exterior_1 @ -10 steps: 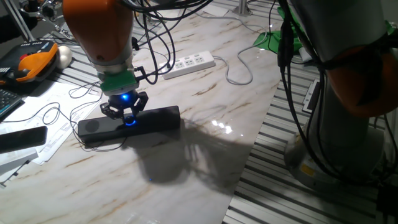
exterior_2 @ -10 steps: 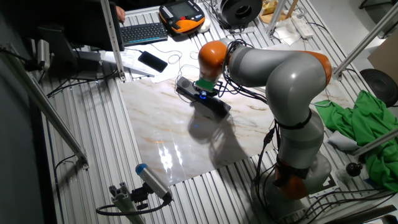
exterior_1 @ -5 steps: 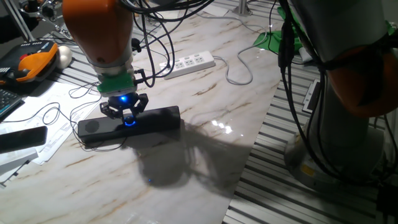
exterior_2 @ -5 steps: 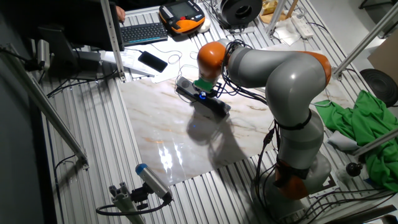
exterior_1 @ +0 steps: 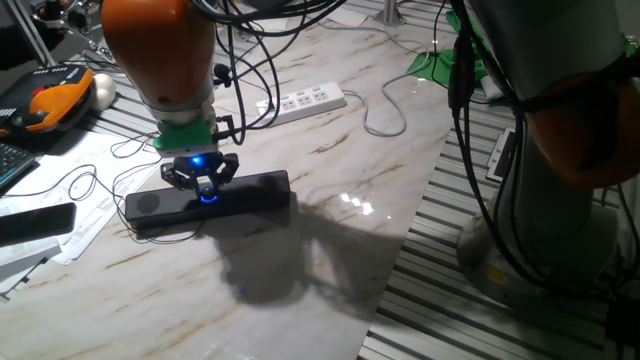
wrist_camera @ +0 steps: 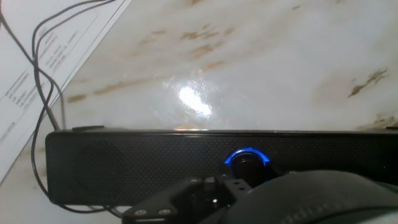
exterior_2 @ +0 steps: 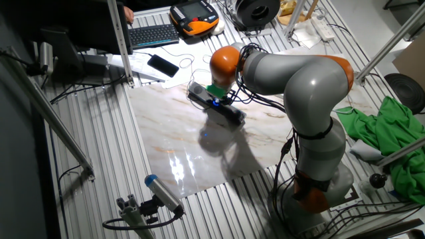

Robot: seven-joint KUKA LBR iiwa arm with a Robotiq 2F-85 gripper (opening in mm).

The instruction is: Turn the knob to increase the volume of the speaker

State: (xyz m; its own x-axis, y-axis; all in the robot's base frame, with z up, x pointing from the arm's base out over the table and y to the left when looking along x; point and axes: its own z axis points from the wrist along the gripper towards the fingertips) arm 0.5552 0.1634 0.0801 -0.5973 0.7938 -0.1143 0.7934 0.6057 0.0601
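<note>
Your knob sits at the middle of the speaker's front face, ringed in blue light; in the hand view it shows just above the dark bulk of the hand, and in one fixed view the blue glow shines between the claw's fingers. The speaker lies flat on the marble desk, long side running left to right in that view, near the desk's left edge. You can see it again in the other fixed view, stretching out from under the orange wrist.

The claw stands right over the speaker's middle with its black fingers reaching down around the knob. Whether they are pressing on the knob or only flanking it, you cannot tell from these views; the hand view hides the fingertips.

A thin black cable loops past the speaker's left end, over printed paper sheets. Farther back on the desk lies a white power strip. Off the desk's left side you have a flat black slab and an orange-and-black pendant.
</note>
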